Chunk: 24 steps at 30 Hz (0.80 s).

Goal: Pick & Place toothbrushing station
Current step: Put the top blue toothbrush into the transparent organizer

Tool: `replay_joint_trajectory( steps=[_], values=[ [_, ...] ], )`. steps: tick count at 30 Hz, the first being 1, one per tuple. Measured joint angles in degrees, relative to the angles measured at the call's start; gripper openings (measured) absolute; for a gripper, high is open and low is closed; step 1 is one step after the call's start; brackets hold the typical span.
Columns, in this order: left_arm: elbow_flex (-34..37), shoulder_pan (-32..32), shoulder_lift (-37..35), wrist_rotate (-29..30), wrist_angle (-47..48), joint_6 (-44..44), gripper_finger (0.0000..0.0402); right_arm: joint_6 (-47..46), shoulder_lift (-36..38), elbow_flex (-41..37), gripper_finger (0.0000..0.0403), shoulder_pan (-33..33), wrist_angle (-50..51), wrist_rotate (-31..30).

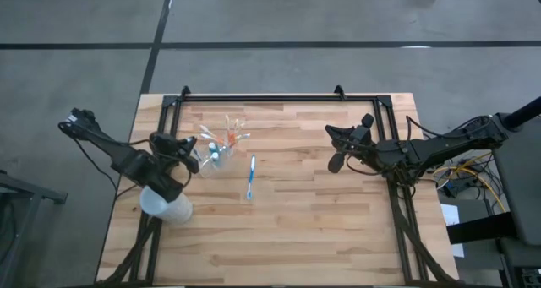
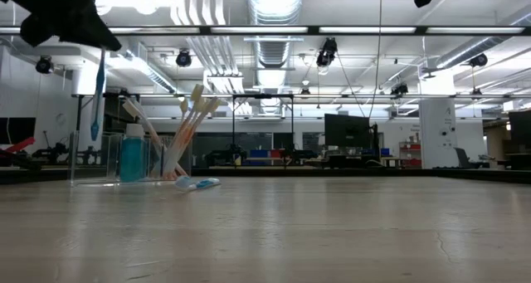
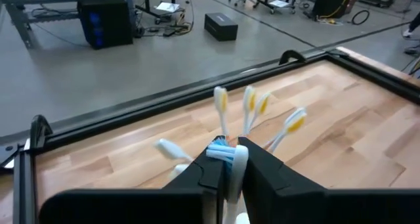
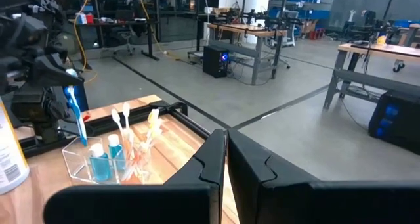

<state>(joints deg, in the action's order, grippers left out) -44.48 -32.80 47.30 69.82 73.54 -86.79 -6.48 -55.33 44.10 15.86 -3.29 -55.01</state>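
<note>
While the left gripper (image 1: pixel 196 155) is hovering over the tabletop's (image 1: pixel 321 229) left part, its jaws are pinching a white-blue toothbrush (image 2: pixel 98 96) almost shut around the handle. That brush is hanging close to upright, long axis vertical, its bristled head (image 3: pixel 221 152) showing between the fingers in the left wrist view. It is hanging above the clear holder (image 4: pixel 98 166), where two small blue bottles are standing upright. Beside the bottles, several white-orange toothbrushes (image 2: pixel 187 125) are standing in a small clear tumbler (image 4: pixel 136 162), leaning and fanning outward with their heads up. Another white-blue toothbrush (image 1: pixel 250 177) is lying flat on the wood just beside the holder, toward the middle, its long axis running roughly from the far edge toward the near edge. A whitish container (image 1: pixel 166 206) is standing near the left edge, partly under the left arm. The right gripper (image 1: pixel 336 160) is waiting well apart over the right side, jaws pressed together and holding nothing.
</note>
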Motion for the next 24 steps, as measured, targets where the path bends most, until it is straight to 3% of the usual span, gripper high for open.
replay_joint_trajectory(
  steps=[12,24],
  values=[
    [7.3,0.0,-0.1,-0.8,-3.0,-5.9,0.0044,0.5,0.0,0.0,0.0013,0.0,0.1,0.0],
    [8.2,0.0,-0.1,-2.8,-3.3,-5.8,0.0039,0.6,0.0,0.0,0.0013,0.0,0.1,0.0]
  ],
)
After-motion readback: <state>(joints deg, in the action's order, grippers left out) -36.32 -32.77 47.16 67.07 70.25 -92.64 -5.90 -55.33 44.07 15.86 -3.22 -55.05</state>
